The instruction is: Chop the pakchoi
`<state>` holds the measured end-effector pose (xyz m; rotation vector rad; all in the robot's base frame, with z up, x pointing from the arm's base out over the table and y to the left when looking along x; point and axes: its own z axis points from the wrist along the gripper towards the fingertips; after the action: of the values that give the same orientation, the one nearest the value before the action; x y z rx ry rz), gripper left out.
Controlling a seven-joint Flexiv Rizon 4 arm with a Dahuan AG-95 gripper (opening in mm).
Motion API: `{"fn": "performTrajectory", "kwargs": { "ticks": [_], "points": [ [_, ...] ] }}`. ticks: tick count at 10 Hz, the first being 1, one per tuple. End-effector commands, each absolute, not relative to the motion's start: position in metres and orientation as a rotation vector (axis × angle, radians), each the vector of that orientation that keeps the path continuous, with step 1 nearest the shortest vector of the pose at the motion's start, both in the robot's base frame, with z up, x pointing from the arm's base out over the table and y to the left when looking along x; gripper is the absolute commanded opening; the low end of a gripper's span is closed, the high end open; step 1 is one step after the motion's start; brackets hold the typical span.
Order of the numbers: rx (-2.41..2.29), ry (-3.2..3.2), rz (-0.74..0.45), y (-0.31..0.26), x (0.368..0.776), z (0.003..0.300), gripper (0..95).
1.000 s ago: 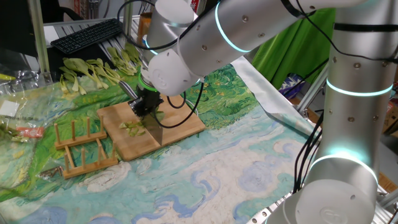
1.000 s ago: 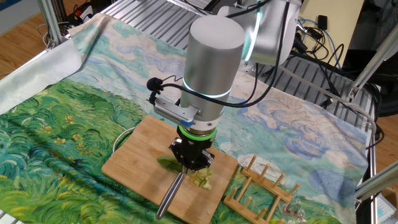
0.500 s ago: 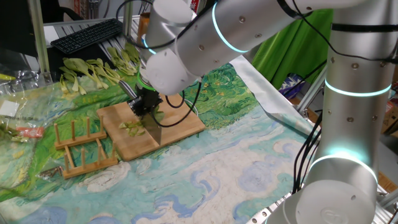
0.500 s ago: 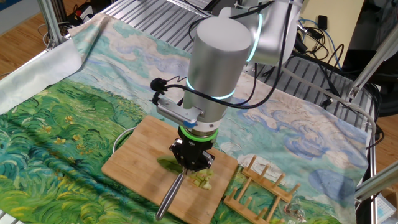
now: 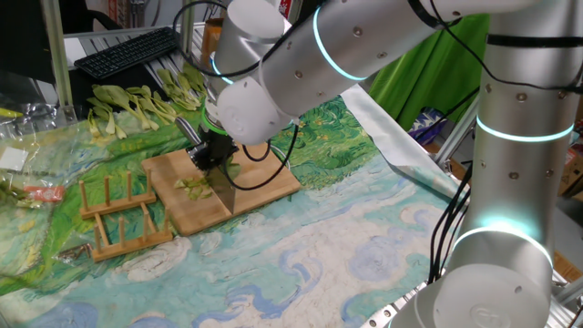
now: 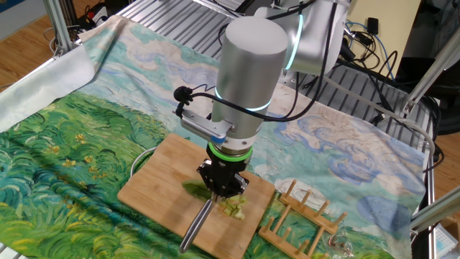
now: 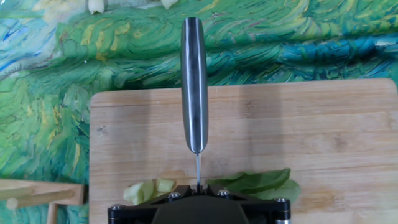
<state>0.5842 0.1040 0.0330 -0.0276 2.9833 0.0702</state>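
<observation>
At the centre of one fixed view we see our gripper (image 5: 217, 155) pointing straight down, clenched on a knife (image 6: 196, 223) whose steel handle sticks out toward the lower edge of the other fixed view. In the hand view the handle runs up the middle of the frame and the thin blade edge disappears under the gripper body at the bottom. The blade stands across the pakchoi (image 7: 252, 183), which lies on the cutting board (image 7: 323, 137) right beneath the gripper: dark leaf to the right of the blade, pale cut pieces to the left. We judge the chop is part done. The leaf part could slide or drag with the blade instead of parting, since nothing pins it down, and cut bits may stick to the blade. If the knife twists in the grip, the cut would run askew. The pakchoi sits near the middle of the board, so pieces are unlikely to be pushed off onto the painted cloth (image 6: 65, 158). In the other fixed view, a wooden rack (image 6: 302, 216) stands just beside the board at lower right, leaving little room that way. A heap of whole stalks (image 5: 146, 100) lies well apart at the upper left of one fixed view. The board is bare toward the upper left in the other fixed view.
</observation>
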Motion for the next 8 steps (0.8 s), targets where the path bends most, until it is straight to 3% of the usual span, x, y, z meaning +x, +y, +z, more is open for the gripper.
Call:
{"fn": "performTrajectory", "kwargs": {
  "ticks": [1, 4, 8],
  "points": [
    [-0.010, 2.987, 0.086, 0.1079, 0.5845, 0.0334, 0.0],
    [-0.007, 2.986, 0.088, 0.1085, 0.5849, 0.0343, 0.0],
    [-0.140, 2.954, -0.055, 0.1019, 0.5851, 0.0326, 0.0]
  ]
}}
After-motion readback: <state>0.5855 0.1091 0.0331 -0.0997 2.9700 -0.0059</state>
